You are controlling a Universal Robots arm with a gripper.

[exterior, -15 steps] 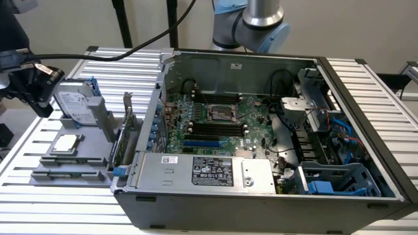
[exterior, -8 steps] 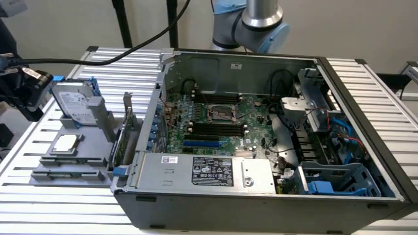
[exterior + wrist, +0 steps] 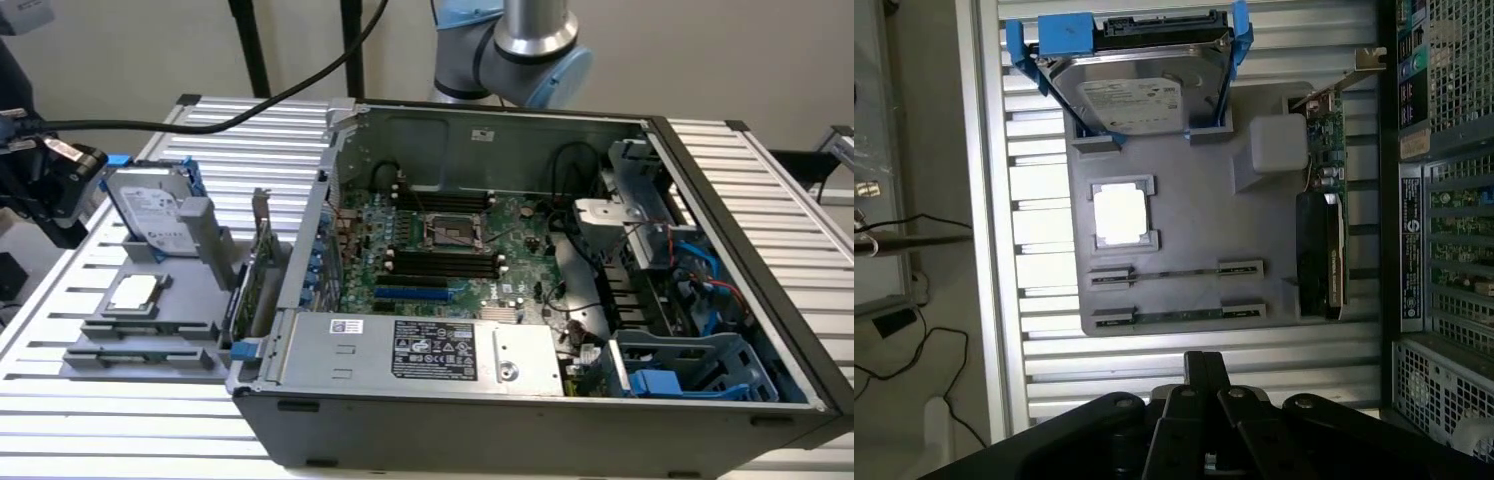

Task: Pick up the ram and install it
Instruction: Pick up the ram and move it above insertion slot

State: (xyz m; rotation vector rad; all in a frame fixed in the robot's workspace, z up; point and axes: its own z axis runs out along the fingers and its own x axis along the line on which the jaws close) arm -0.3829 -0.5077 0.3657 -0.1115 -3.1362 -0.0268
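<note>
Hovering above the slatted table (image 3: 1084,360), the claw (image 3: 1206,378) has its fingers pressed together and carries nothing, sitting just short of the grey fixture tray (image 3: 1194,200). The ram (image 3: 1174,271) appears there as a thin strip on edge between two end brackets, with a second similar strip (image 3: 1176,315) just beside it, nearer the claw; the processor chip (image 3: 1122,213) lies near. Such a stick is probably light, stiff and thin but fragile, so a gentle pinch across its flat faces near mid-length, clear of the contact edge, seems safest.
</note>
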